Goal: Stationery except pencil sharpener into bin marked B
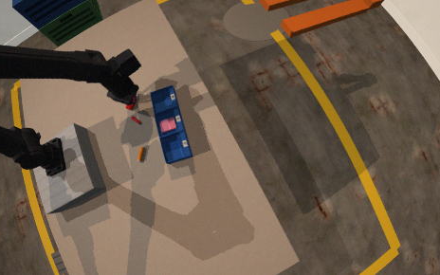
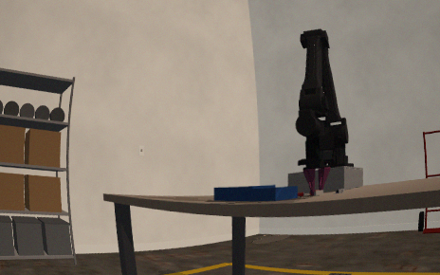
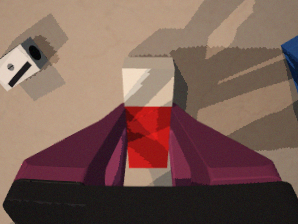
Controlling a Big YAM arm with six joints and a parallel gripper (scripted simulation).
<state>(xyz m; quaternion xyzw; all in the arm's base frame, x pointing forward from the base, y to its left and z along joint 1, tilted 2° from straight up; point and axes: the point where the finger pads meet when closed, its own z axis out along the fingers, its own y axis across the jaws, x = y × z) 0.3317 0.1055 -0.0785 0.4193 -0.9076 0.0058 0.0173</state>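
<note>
My gripper (image 3: 148,112) (image 1: 130,102) (image 2: 318,190) is shut on a red and white eraser (image 3: 148,84) (image 1: 129,106), with its purple fingers on both long sides, low at the table top just left of the bins. A row of three joined blue bins (image 1: 181,153) (image 2: 255,192) lies to the right; the middle one holds a pink thing (image 1: 168,125). A small white and grey pencil sharpener (image 3: 23,63) lies on the table to the upper left in the wrist view. A short red stick (image 1: 137,120) and an orange stick (image 1: 140,154) lie on the table left of the bins.
A grey block (image 1: 71,166) (image 2: 347,177) stands at the table's left side, with the arm's dark links beside it. Blue and green crates (image 1: 59,14) stand beyond the table's far corner. A shelf rack (image 2: 26,166) stands off the table.
</note>
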